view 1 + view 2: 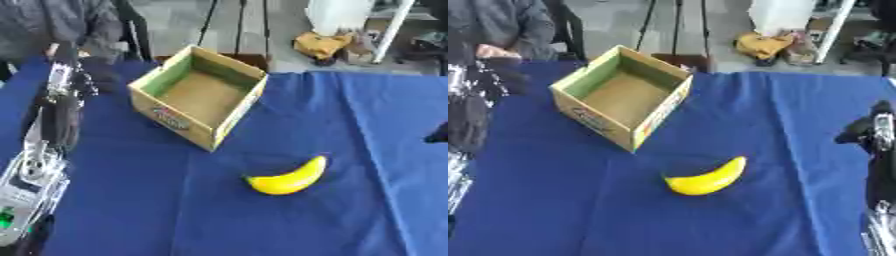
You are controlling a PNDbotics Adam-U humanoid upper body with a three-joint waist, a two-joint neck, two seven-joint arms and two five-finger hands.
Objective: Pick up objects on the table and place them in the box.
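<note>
Blue cloth [350, 210] is covering the whole table. Cardboard box [198, 95] is sitting upper-centre of the frame, turned at an angle, open top facing up, inside looking bare brown, with a printed label on its near-left wall. Banana [289, 178] is lying on the cloth lower-centre, right of and below the box, well apart from it, curved with its ends pointing up-right and left, nothing touching it.

Left arm [44, 150] is coming up along the left edge of the frame, silver at the bottom and black above. Left hand [87, 75] is showing at upper left, just left of the box, dark and blurred against the cloth; cannot tell how far its fingers are opening, and it is not seen holding anything.

Right hand [866, 131] is showing at the right edge in the right eye view, with just a dark fingertip in the left eye view, mid-height, dark fingers bending inward over the cloth, well apart from the banana, nothing seen in it; cannot tell its fingers' state for sure.

Floor and some yellow-brown clutter [325, 46] are showing beyond the far table edge.
</note>
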